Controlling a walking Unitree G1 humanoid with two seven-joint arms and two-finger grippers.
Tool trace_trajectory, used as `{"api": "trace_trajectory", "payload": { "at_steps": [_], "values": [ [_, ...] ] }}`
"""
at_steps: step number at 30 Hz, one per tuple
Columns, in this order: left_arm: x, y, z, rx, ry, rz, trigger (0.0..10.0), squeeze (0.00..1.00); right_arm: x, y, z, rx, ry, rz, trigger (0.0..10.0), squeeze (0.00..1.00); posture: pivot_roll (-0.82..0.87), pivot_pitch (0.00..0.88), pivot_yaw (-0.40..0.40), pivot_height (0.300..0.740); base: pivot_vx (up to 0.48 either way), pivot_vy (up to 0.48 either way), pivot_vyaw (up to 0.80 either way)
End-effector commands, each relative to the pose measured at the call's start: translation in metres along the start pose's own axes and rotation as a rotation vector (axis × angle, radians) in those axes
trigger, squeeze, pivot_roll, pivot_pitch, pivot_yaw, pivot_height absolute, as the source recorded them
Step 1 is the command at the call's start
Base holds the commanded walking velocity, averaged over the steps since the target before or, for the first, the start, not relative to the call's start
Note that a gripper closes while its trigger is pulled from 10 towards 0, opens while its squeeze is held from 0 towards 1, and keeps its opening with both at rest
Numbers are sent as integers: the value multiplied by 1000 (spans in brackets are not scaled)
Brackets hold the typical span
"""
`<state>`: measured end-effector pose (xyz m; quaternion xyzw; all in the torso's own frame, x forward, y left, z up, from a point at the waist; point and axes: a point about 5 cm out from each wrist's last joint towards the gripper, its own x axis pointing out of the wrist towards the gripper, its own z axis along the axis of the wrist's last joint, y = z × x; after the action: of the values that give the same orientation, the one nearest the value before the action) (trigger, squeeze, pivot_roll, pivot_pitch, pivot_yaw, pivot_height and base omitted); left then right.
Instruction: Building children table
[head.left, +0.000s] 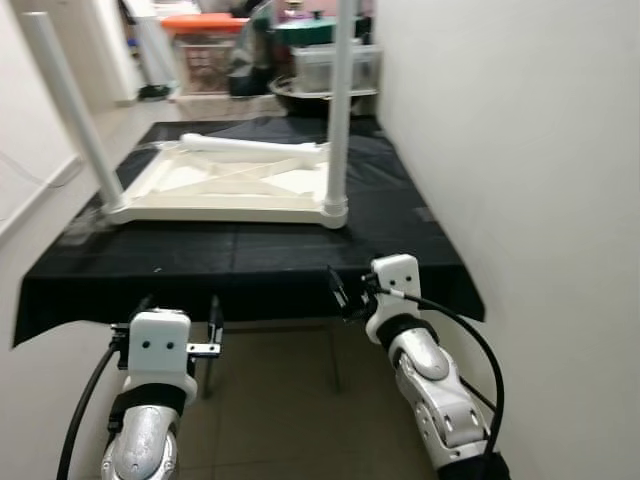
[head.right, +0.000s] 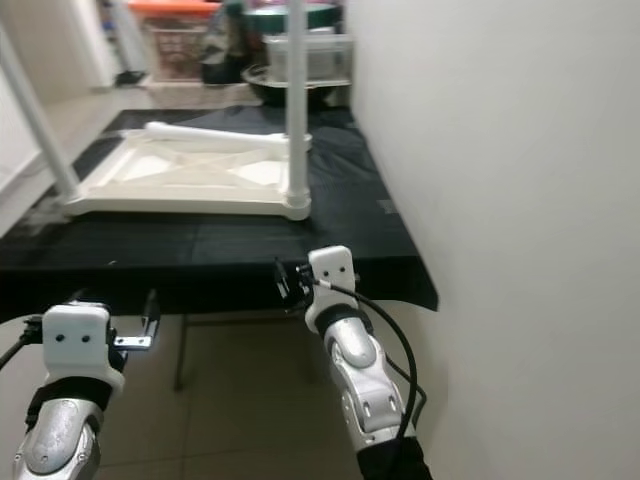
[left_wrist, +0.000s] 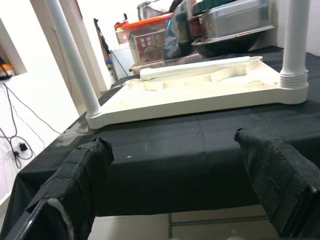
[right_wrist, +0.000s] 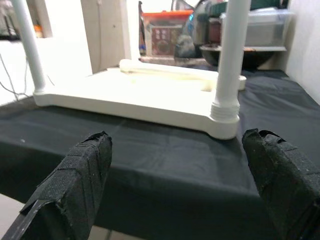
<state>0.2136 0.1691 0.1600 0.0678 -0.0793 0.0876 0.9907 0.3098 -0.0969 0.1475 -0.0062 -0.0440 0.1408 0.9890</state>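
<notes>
A white children's table top (head.left: 215, 188) lies upside down on a black-covered table (head.left: 250, 262). One white leg (head.left: 75, 115) stands in its near left corner. Another leg (head.left: 340, 110) stands in the near right corner. A third leg (head.left: 250, 146) lies loose across the far side of the top. My left gripper (head.left: 180, 310) hangs open just in front of and slightly above the table's front edge, left of centre, with nothing between its fingers (left_wrist: 82, 165). My right gripper (head.left: 343, 295) is open at the same edge, in front of the right leg (right_wrist: 231, 60), its pads (right_wrist: 272, 165) wide apart and empty.
A white wall (head.left: 520, 130) runs close along the right side of the table. Behind the table stand a clear box with an orange lid (head.left: 205, 45), a grey bin (head.left: 335, 65) and pans. Tiled floor (head.left: 280, 400) lies under the table front.
</notes>
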Motion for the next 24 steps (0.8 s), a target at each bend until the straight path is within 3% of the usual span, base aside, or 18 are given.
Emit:
{"api": "trace_trajectory", "payload": {
  "at_steps": [1,13,24],
  "values": [
    [0,1,-2,10,14,2,10000,0,0,-6,-2,5,6,-27,10000,0,-7,0,2,740,0,0,0],
    [0,2,-2,18,11,-9,10000,0,2,-13,-2,3,6,-84,10000,0,-5,0,1,740,0,0,0],
    [0,-1,-4,14,12,-23,10000,0,2,-12,-2,6,7,-86,10000,0,-8,0,6,740,361,0,0]
  ]
}}
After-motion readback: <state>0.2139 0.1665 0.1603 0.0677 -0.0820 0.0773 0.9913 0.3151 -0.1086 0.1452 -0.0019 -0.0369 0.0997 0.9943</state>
